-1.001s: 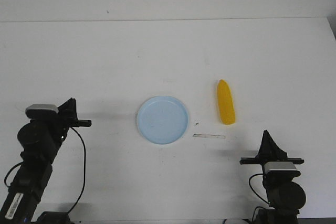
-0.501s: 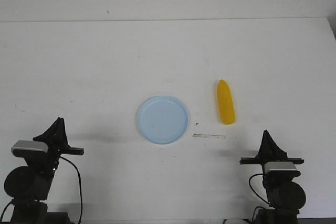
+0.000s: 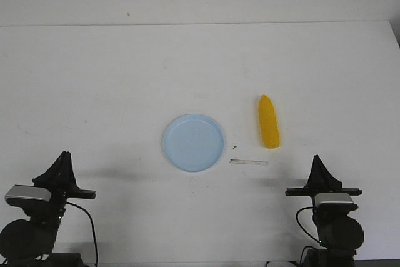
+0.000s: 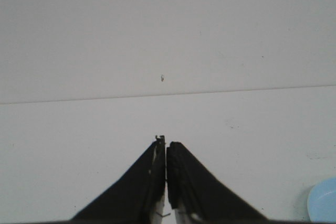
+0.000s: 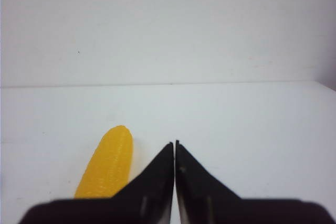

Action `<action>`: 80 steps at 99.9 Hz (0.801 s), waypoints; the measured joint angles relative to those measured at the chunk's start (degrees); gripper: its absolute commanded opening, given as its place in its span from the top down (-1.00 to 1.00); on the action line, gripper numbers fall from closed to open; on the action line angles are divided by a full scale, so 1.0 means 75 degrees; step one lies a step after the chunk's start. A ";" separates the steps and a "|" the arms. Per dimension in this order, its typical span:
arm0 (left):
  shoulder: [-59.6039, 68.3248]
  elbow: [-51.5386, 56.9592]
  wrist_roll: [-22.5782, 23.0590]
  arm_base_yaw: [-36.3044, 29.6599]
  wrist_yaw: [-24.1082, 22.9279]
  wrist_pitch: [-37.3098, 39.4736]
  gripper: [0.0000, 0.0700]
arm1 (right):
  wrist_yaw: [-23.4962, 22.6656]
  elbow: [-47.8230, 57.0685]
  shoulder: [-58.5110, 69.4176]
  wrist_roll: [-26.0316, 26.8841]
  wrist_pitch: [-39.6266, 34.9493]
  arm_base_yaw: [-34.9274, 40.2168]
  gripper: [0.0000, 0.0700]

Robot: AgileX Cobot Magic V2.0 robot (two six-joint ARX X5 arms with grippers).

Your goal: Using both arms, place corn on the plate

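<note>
Pre-grasp: bright yellow toy corn cob (image 3: 269, 130) right of center, beside pale blue round plastic plate (image 3: 194, 142). Both grippers, left (image 3: 63, 156) and right (image 3: 317, 160), have jaws closed, empty. Next: right opens, reaches cob.

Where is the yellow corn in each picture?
Front view: the corn lies on the table just right of the plate, apart from it.
Left wrist view: no corn; only a sliver of the plate at the picture's edge.
Right wrist view: the corn lies beside the closed right tool.
Shared landmark: the table's far edge meeting the wall.

One corn (image 3: 269, 130), one plate (image 3: 194, 142), two arms, one strip (image 3: 249, 162)
</note>
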 measured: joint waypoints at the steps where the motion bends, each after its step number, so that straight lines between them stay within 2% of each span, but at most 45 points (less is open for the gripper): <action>1: 0.0000 0.0003 0.0000 0.0000 0.0000 0.0000 1.00 | 0.0000 0.0000 0.0000 0.0000 0.0000 0.0000 0.99; 80: 0.0000 0.0003 0.0003 0.0000 0.0000 -0.0003 1.00 | 0.0000 0.0000 0.0000 0.0012 0.0064 0.0000 0.99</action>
